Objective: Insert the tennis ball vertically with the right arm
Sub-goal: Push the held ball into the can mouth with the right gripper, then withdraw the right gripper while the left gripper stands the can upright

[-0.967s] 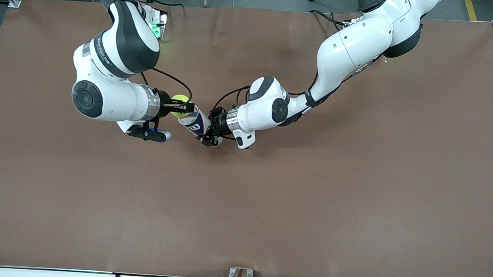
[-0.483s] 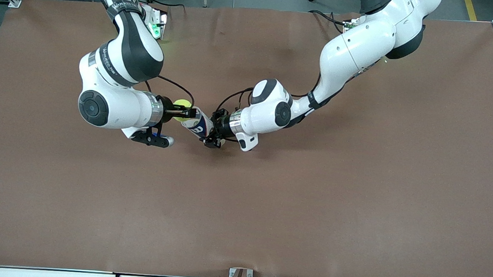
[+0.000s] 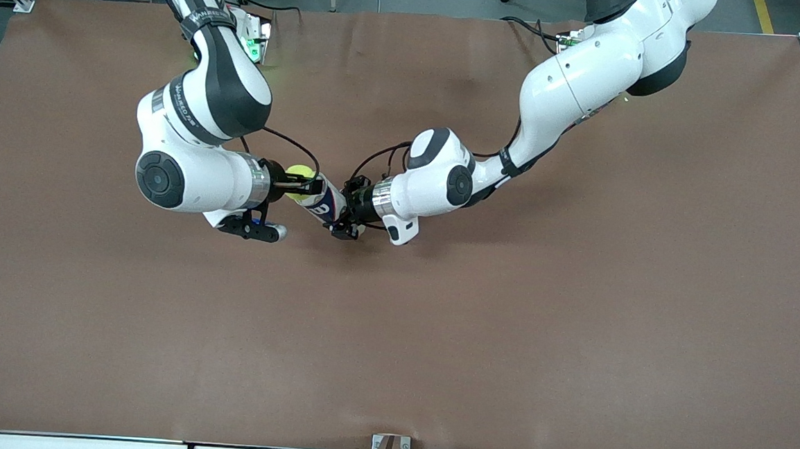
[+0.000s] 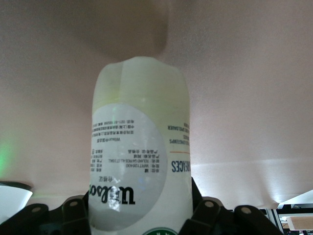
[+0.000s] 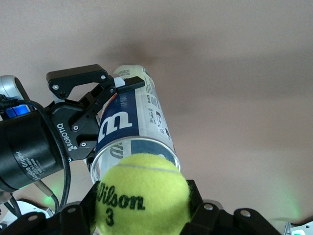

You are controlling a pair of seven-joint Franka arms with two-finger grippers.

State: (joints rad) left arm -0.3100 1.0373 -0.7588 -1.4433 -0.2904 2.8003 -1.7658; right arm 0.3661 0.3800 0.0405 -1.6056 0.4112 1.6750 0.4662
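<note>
1. Holding item: right gripper (image 3: pixel 305 189), fingers closed around tennis ball (image 3: pixel 298 181), up over the table (image 3: pixel 575 318) middle.
2. Ball position: at the can's open mouth, its "Wilson 3" print facing the right wrist camera.
3. Can (image 3: pixel 323 203): long axis tilted, mouth toward 10 o'clock in the front view.
4. Left gripper (image 3: pixel 345 215): clamped on the can body.
</note>
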